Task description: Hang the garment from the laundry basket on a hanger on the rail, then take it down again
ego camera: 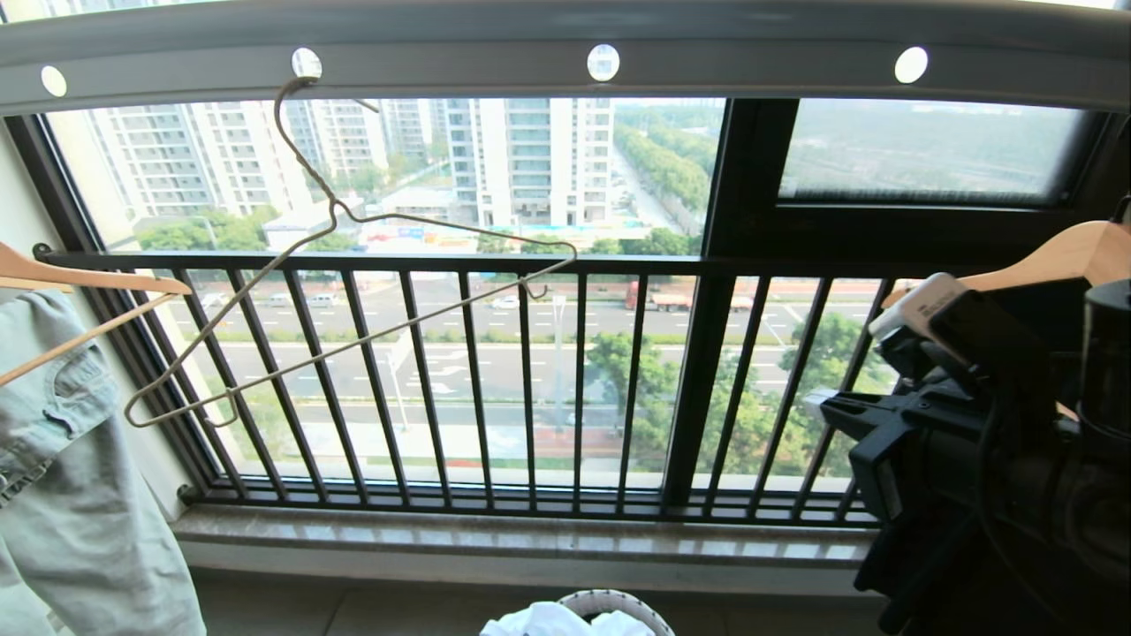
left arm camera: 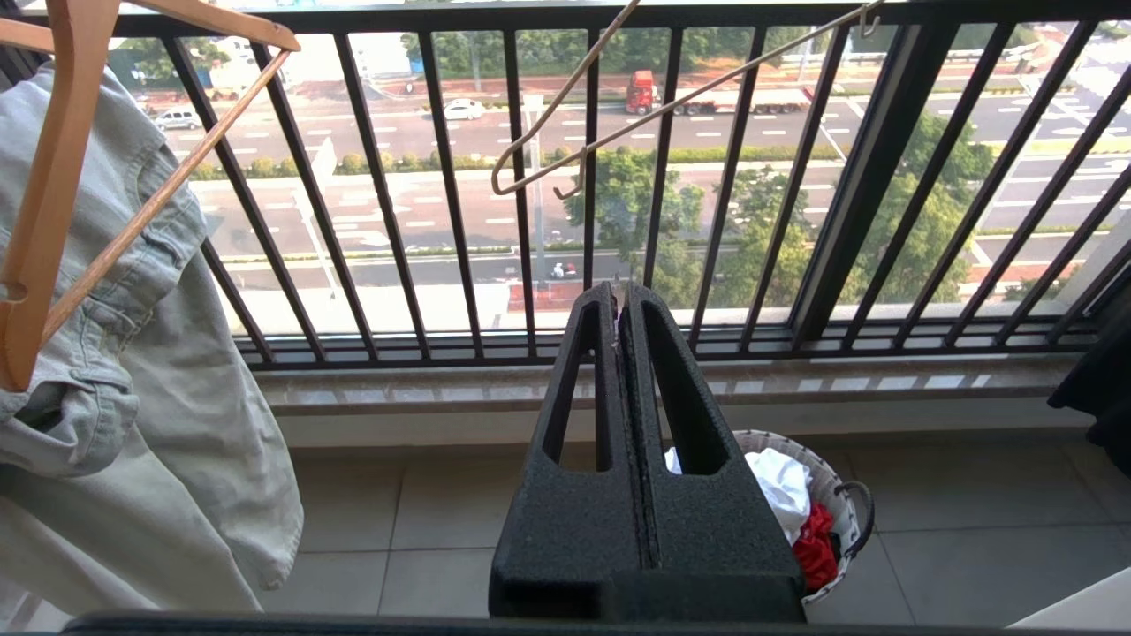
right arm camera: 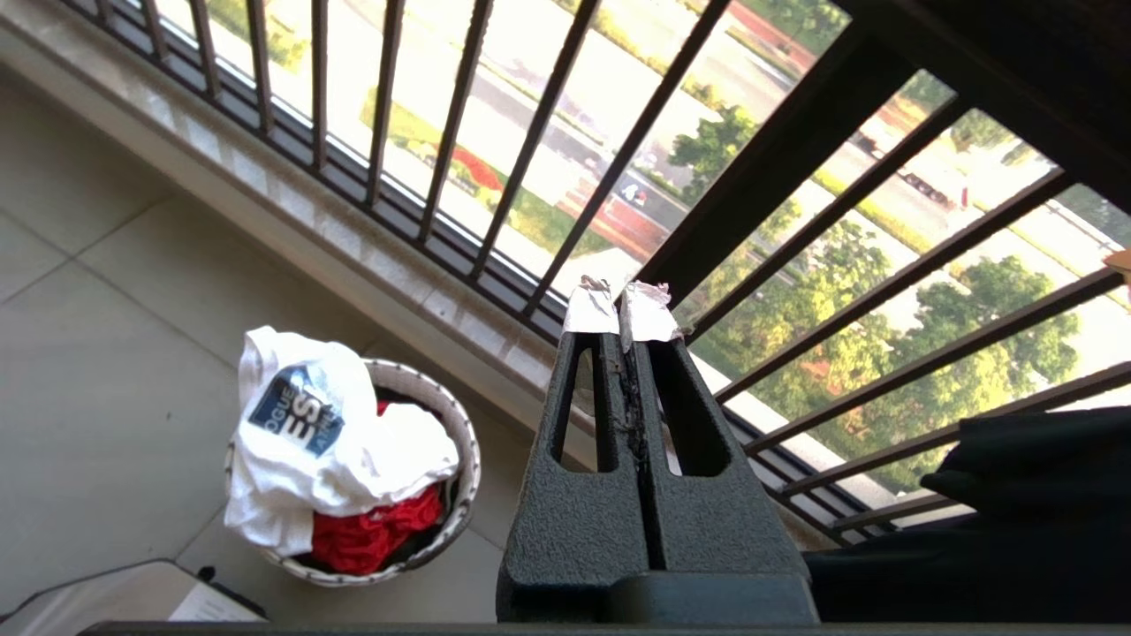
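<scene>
The thin wire hanger hangs empty and tilted from a hole in the grey rail. It also shows in the left wrist view, hanger. Below it on the floor stands the laundry basket. The white garment is bunched on top, blue print facing up, over a red cloth. My left gripper is shut and empty, held in the air above the basket. My right gripper, with taped tips, is also shut and empty, raised at the right.
A wooden hanger carries pale trousers at the left. Another wooden hanger with a black garment is at the right. The black window guard and stone sill lie ahead. A white box sits near the basket.
</scene>
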{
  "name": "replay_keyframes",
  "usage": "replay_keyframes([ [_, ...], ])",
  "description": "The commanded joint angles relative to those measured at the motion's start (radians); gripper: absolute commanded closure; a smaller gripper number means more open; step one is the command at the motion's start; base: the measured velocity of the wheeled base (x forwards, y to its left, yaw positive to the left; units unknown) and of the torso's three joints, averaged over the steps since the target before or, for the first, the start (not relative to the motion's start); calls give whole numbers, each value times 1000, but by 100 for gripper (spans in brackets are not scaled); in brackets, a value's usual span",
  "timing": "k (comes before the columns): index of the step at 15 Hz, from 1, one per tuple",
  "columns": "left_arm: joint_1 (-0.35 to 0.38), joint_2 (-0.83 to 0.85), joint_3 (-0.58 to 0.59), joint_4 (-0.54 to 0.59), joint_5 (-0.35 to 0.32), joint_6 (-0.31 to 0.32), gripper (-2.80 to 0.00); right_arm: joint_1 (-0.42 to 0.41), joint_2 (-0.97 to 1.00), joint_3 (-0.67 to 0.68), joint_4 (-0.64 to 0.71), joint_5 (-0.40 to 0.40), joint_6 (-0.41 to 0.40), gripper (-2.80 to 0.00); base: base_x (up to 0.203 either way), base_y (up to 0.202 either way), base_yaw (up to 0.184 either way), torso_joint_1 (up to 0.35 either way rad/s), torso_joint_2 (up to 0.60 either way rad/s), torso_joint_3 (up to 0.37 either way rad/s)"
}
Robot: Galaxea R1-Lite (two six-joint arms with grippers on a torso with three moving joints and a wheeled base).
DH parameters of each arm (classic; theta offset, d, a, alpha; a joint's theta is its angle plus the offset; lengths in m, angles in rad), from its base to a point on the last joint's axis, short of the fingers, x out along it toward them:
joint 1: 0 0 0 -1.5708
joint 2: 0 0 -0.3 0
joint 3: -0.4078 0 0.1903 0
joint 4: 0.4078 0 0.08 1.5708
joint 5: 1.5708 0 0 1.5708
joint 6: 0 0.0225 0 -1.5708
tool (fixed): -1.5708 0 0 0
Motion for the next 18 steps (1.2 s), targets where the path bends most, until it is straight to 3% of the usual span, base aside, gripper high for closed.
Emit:
replay_keyframes([
  [1, 26, -46, 49, 4, 5, -22, 0, -52, -213, -1, 50, -13, -2, 0, 0, 0, 0, 0, 0, 0],
  [2, 33, -63, 62, 5, 5, -66, 0, -92, -284, -13, 99, -17, -1, 0, 0, 0, 0, 0, 0, 0],
  [5, 102, -127, 97, 6, 7, -87, 0, -190, -501, -65, 275, -32, 0, 0, 0, 0, 0, 0, 0, 0],
  [7, 178, -187, 139, 4, 1, -99, 0, -272, -645, -121, 404, -127, 1, 0, 0, 0, 0, 0, 0, 0],
  [9, 191, -230, 216, 4, -25, -100, 0, -361, -758, -168, 489, -227, 3, 0, 0, 0, 0, 0, 0, 0],
  [12, 195, -324, 358, -44, -41, -91, 0, -512, -878, -185, 626, -285, 3, 0, 0, 0, 0, 0, 0, 0],
  [14, 196, -377, 515, -180, -43, -88, 0, -566, -963, -153, 682, -287, 4, 0, 0, 0, 0, 0, 0, 0],
  [16, 196, -403, 680, -361, -44, -83, 0, -559, -1039, -13, 688, -239, 17, 0, 0, 0, 0, 0, 0, 0],
  [17, 195, -409, 745, -426, -45, -76, 0, -556, -1075, 58, 683, -178, 48, 0, 0, 0, 0, 0, 0, 0],
  [18, 195, -412, 810, -484, -45, -51, 0, -557, -1107, 132, 672, -63, 128, 0, 0, 0, 0, 0, 0, 0],
])
